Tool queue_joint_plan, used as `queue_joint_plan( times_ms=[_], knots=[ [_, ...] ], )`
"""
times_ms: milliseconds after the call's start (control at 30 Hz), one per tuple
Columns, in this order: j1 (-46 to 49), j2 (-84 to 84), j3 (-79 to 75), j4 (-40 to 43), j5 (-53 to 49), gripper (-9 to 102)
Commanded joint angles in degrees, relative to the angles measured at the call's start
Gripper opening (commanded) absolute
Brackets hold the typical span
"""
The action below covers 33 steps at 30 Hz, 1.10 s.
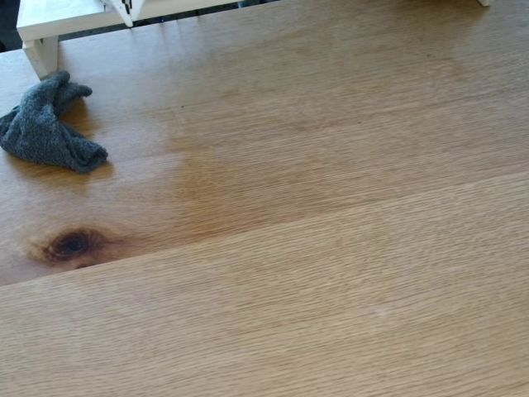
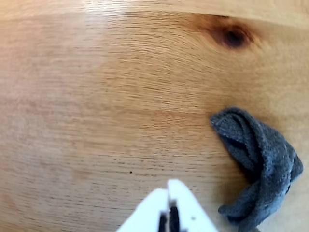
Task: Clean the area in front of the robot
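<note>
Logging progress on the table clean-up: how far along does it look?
The wooden table shows no crumbs or spills, only a dark knot. The grey cloth lies crumpled near its left edge in the fixed view. The gripper holds nothing, fingers together, beside the cloth. That fits wiping finished or the cloth waiting to be picked up.

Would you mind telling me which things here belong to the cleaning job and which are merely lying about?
Belongs to the job:
- grey cloth, crumpled on the table
- gripper, fingertips together, beside the cloth in the wrist view, not holding it

Just there:
- white stand at the table's far edge in the fixed view
- dark knot in the wood, part of the table itself
</note>
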Motion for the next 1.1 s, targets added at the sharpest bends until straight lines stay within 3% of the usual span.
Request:
queue_joint_plan(
  times_ms=[0, 133, 433, 1067],
  knots=[
    [0.26, 10.37, 6.50, 0.88, -2.99, 0],
    [0.88, 16.61, 16.88, 3.25, -4.83, 0],
    [0.53, 16.61, 32.26, -2.20, -6.15, 0],
    [-0.09, 16.61, 32.96, -2.55, -8.09, 0]
  ],
)
